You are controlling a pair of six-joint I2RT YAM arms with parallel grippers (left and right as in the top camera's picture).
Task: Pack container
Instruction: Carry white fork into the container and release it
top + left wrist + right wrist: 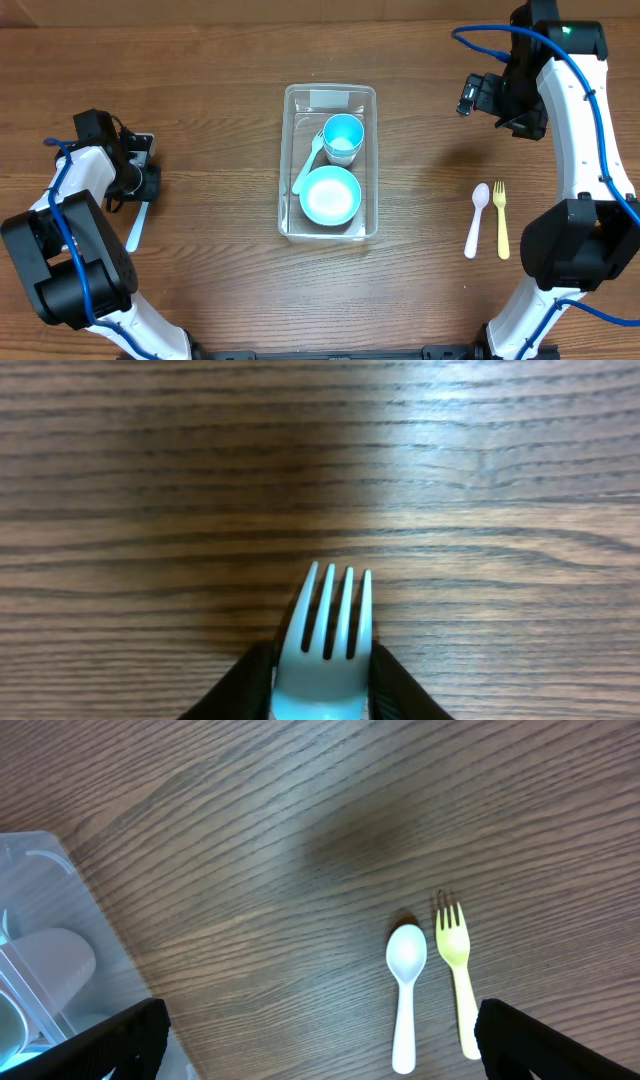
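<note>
Sitting in the middle of the table [210, 80], the clear container [374, 150] holds a teal cup [343, 135], a teal bowl [330, 196] and a light blue fork [306, 170] that lies along its left side. Far to the left, the left gripper [140, 182] is closed on a light blue fork [328, 635]. Its wrist view shows black fingers [240, 685] snug on both sides of the fork, with the prongs pointing out over bare wood. From above, only the handle sticks out. The right gripper [478, 95] hangs up and to the right of the container, jaws wide, with nothing in them. Its own camera shows a white spoon [405, 985] and a yellow fork [455, 965] side by side on the wood. A corner of the container peeks in at the left edge.
</note>
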